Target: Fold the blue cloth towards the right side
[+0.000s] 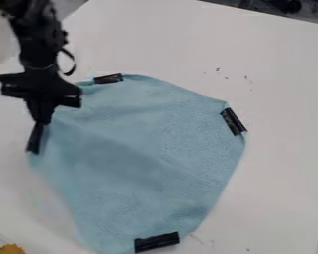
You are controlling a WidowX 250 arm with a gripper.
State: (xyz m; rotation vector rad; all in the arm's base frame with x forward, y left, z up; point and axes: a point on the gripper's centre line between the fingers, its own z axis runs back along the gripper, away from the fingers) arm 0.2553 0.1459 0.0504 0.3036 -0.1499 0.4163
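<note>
The black gripper (40,121) is at the left in the camera view, pointing down at the left corner of the blue cloth (135,154). Its fingers are together on the cloth's edge, just at the upper end of a black strip (36,138) on that corner. The cloth lies spread out over the middle of the white table, with soft creases across it. More black strips mark its other corners: one at the top (109,79), one at the right (233,121) and one at the bottom (157,242). The fingers hide a small part of the left edge.
The white table (281,163) extends around the cloth, its far edge running across the top right. A small orange-yellow object (12,249) is at the bottom left corner. Small dark specks dot the table above the cloth's right side.
</note>
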